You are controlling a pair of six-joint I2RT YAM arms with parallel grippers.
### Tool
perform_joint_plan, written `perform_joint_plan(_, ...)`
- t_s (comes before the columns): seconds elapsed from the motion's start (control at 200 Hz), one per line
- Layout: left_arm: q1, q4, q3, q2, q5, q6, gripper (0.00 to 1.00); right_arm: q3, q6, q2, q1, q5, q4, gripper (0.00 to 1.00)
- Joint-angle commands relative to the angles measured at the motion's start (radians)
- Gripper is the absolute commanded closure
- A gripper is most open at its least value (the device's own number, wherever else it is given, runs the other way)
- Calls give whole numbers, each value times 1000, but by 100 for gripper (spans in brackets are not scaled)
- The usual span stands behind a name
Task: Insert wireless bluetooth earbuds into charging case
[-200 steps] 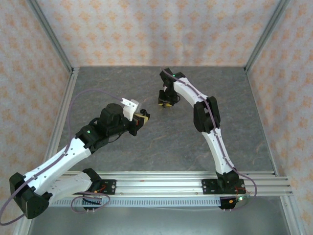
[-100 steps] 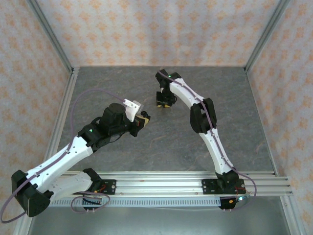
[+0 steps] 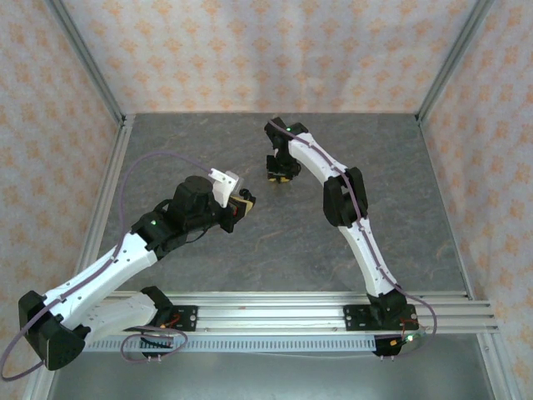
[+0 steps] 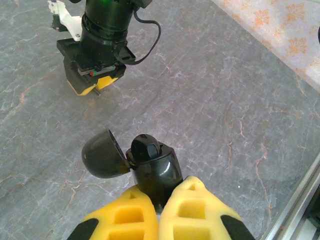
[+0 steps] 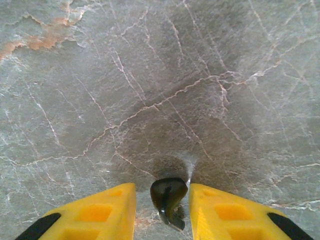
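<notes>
R gripper (image 5: 161,205) jaws released, straddling small black earbud (image 5: 169,196) on grey marbled bench (image 5: 150,75); L gripper (image 4: 159,212) jaws clenched on glossy black open-lid charging case (image 4: 156,170); best to centre R, pinch gently.

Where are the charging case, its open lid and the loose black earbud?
charging case (image 4: 158,172): left wrist view, its glossy body.
lid (image 4: 101,155): left wrist view, centre of its dome.
black earbud (image 5: 168,195): right wrist view, its rounded body.
</notes>
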Motion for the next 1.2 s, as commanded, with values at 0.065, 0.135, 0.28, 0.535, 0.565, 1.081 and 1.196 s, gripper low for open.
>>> perform_joint_plan(0.065, 12, 25, 6, -4, 12, -19, 100, 35, -12, 42, -14, 42, 18, 68)
perform_joint_plan(0.135, 13, 29, 6, 0, 14, -20, 100, 41, -13, 46, -16, 35, 20, 72)
perform_joint_plan(0.28, 12, 41, 8, 9, 19, -27, 100, 51, -13, 46, -20, 18, 10, 79)
perform_joint_plan(0.535, 13, 56, 8, 16, 32, -36, 100, 40, -22, 5, -20, 19, -30, 82)
perform_joint_plan(0.565, 13, 59, 7, 16, 32, -34, 100, 32, -22, -8, -20, 21, -31, 83)
perform_joint_plan(1.081, 13, 142, -3, 7, 96, -16, 100, -310, 81, -408, -9, 61, 160, 86)
perform_joint_plan(1.196, 12, 176, -6, -3, 106, 0, 100, -355, 94, -510, 10, 111, 167, 86)
